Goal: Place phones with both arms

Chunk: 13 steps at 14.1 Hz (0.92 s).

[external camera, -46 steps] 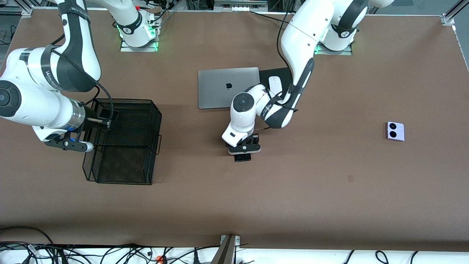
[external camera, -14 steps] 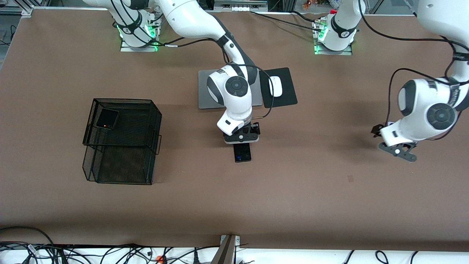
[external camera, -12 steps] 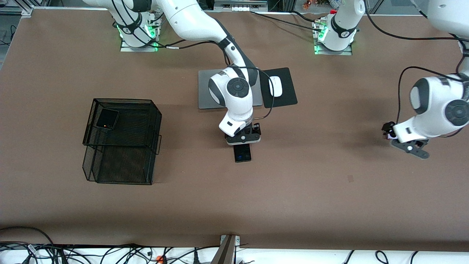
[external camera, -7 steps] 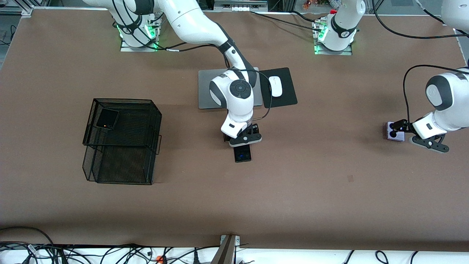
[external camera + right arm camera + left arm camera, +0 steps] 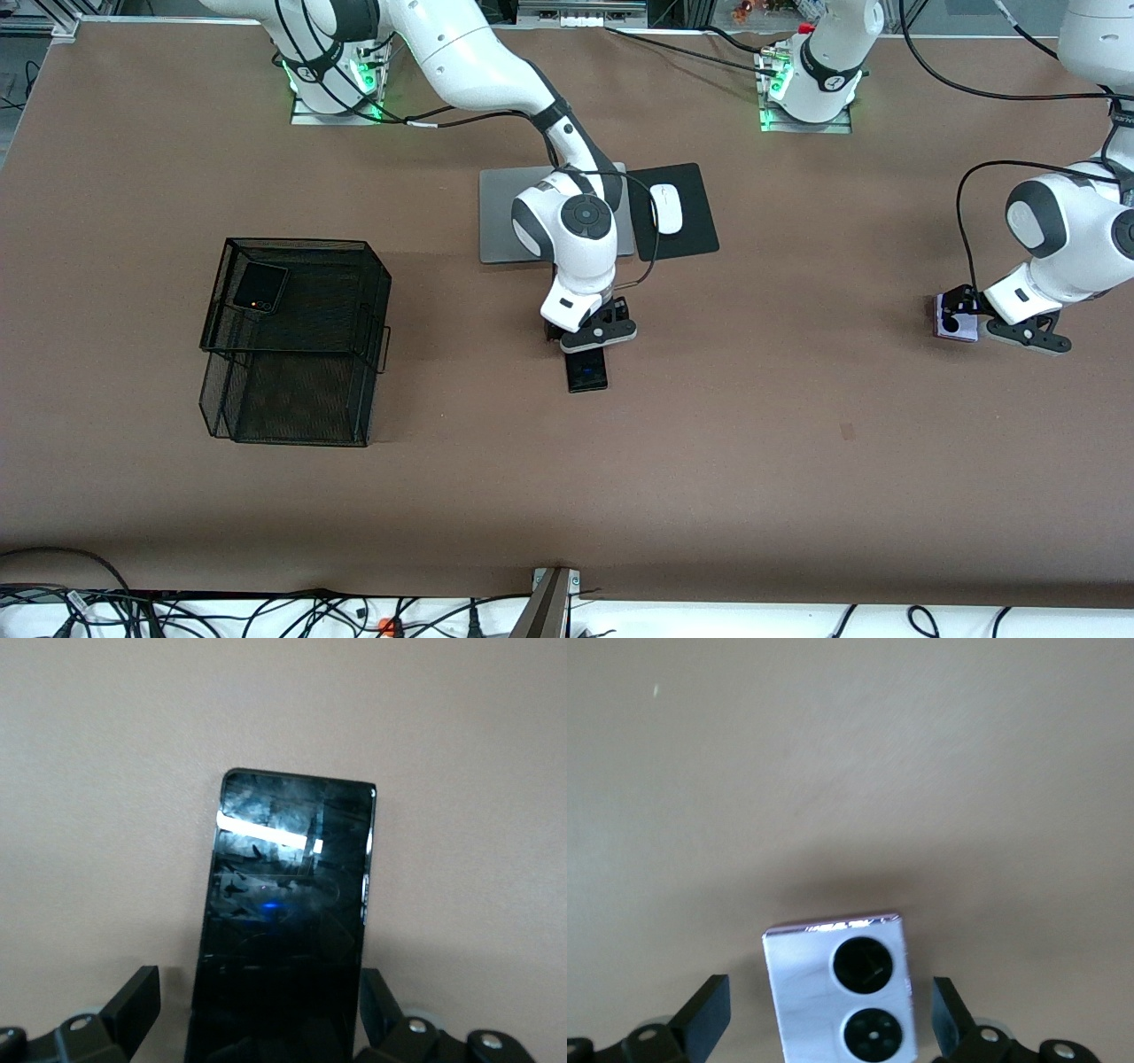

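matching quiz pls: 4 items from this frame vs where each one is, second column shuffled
Things:
1. flip phone
2. slab phone
3. lavender phone
4. mouse

Places:
A. on the table, between the open left gripper's fingers
B. on the black pad beside the laptop
C. in the wire basket
D. on the table, between the open right gripper's fingers

Pairs: 1-C, 2-D, 3-A, 4-B

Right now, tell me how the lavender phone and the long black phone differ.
The lavender phone is squarish and pale with two black circles; the long black phone is a slim, dark, glossy slab. The lavender phone lies toward the left arm's end of the table, the black phone mid-table. Both lie flat, each between open fingers: left gripper, right gripper.
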Tool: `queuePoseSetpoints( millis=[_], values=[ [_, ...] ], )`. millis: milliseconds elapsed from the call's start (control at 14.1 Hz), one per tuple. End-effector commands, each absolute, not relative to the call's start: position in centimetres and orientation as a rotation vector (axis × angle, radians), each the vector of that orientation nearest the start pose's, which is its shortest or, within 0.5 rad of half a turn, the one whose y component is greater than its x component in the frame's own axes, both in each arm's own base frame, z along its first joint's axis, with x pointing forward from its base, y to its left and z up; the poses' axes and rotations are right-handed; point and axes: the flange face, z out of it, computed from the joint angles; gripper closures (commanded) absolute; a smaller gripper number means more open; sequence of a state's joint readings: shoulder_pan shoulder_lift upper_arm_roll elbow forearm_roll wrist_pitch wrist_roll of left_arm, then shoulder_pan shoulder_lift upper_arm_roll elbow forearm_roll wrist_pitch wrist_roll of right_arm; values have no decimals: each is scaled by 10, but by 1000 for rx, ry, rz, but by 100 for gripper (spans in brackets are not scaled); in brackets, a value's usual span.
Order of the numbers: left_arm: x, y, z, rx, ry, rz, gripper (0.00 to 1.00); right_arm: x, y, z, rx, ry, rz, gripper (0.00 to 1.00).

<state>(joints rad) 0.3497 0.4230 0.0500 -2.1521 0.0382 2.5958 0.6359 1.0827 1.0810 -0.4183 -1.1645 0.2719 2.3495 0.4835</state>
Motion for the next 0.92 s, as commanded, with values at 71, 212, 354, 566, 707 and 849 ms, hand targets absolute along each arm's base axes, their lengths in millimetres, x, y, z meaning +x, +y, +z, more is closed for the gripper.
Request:
queuePoseSetpoints(
  millis=[71,212,354,566,707,849],
  values=[
    [514,228,193,-3079,373,-47,0,540,563,170,-3114,-416,-394,0],
    [514,228,193,-3100,307,-74,0,539,563,169,-3114,-416,-395,0],
    [514,228,193,-3104,289,-77,0,539,562,166,-3117,-418,-393,0],
    [510,229,188,-3130,221,-82,0,539,561,164,-3119,-416,-392,0],
    [508,229,185,-3136,191,-98,0,539,561,162,-3121,-404,-387,0],
    [508,230,185,-3140,176,-103,0,539,562,161,-3118,-402,-393,0]
  ],
)
